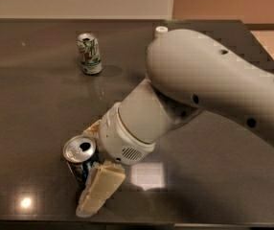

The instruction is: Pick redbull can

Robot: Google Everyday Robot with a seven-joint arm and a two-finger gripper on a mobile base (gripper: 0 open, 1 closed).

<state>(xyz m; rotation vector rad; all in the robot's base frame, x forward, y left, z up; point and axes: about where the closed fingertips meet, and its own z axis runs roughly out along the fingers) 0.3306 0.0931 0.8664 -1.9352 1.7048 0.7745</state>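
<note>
Dark grey glossy surface (36, 104) under all items. Bulky white robot arm (213, 80) entering from right, angled down toward front-left corner. Cream two-finger gripper (93, 169) low at front left, fingers (101, 188) on either side of slim blue-and-silver redbull can (81, 159), closed on it or not can't be told. Redbull can upright, long axis vertical, just left of wrist. Judged next: make sure of square grip, lift straight. White-and-green can (90, 54) well apart at rear.

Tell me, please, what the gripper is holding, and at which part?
It cannot be told. The gripper sits around the body of the upright redbull can, which stands on the table.
</note>
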